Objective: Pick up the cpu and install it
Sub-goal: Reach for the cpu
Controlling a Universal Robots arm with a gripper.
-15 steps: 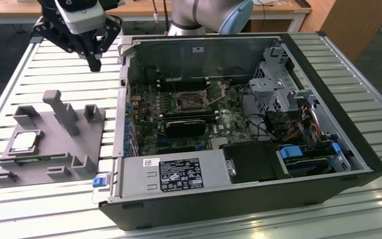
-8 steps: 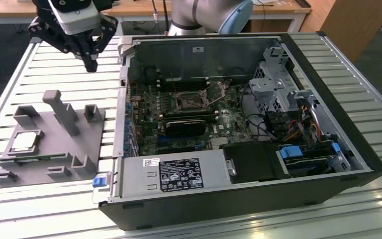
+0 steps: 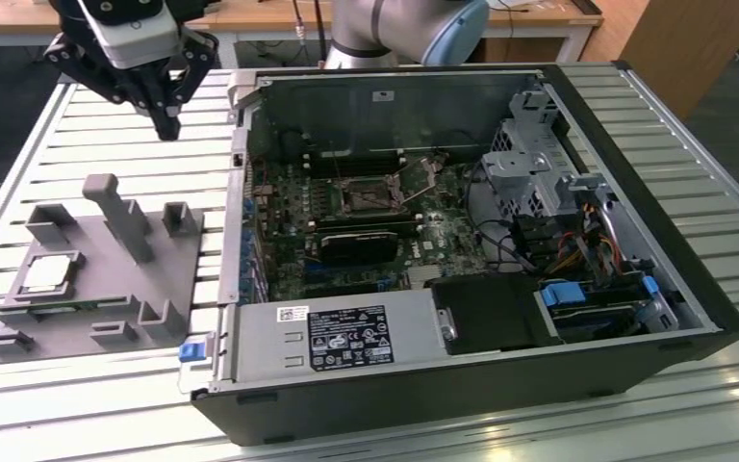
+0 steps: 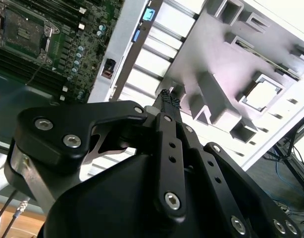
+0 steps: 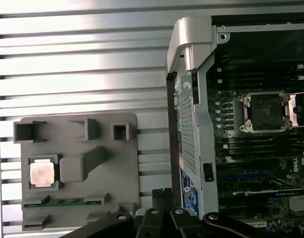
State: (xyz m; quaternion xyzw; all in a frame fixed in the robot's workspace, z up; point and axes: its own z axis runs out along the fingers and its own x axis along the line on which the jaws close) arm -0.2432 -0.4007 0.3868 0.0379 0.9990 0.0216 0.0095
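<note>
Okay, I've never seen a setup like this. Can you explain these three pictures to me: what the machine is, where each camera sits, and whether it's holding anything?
This is a single robot arm ending in a black two-finger gripper. The exterior view comes from a camera off the arm, looking over the whole slatted metal table. Both wrist views come from cameras riding on the arm near the gripper, so its black linkage sits in the foreground. On the table lies an open black computer case, with a dark square socket exposed inside. Beside the case, toward the exterior view's left, lies a grey plastic tray. The small square silvery cpu sits in a recess of that tray. The gripper hangs above the table, apart from the tray, with its fingers closed together and holding nothing.
</note>
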